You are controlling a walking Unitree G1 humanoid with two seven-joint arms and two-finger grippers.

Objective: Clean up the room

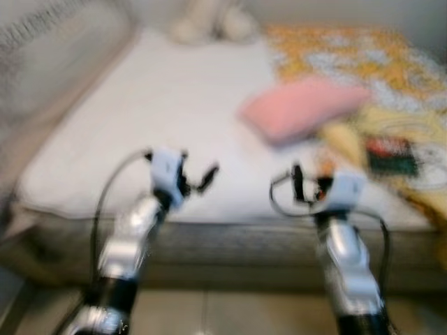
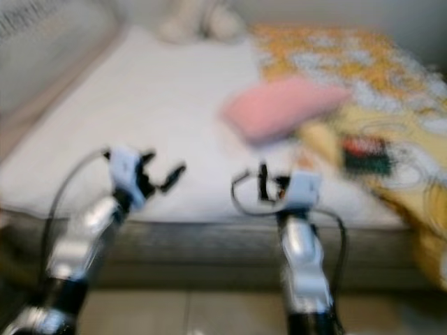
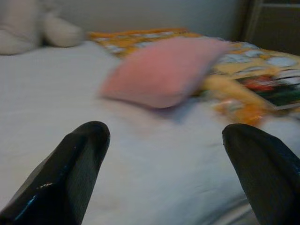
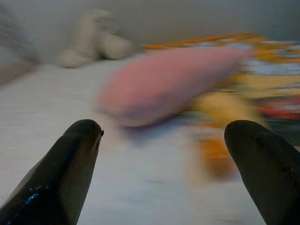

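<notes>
The robot stood at the foot of the bed [image 1: 140, 125], and the picture was blurred, so it looked to be on the move. Both arms were raised in front of the mattress edge. The left gripper [image 1: 194, 180] hovered at the near edge of the white sheet, fingers spread wide, nothing between them. The right gripper [image 1: 307, 187] hung level with it, further to the right, and its fingers [image 4: 61, 173] were just as wide apart and just as empty.

Ahead lay the clutter. A pink pillow [image 1: 300, 106] sat out of place in the middle of the bed, tilted, its right end resting against the edge of a yellow patterned blanket [image 1: 349, 56] that covered the right side. Just beyond that end of the pillow, something yellow [image 1: 342, 136] was bunched up, and beside it lay a dark object with red on it [image 1: 391, 155], too smeared to name. A pale soft toy [image 1: 209, 21] sat at the head of the bed, well apart from the rest.

This read as the approach: nothing had been picked up yet. Both wrist views looked straight at the pillow. The next move called for stepping close to the bed, reaching forward over the sheet, and closing on the dark object with red on it.
</notes>
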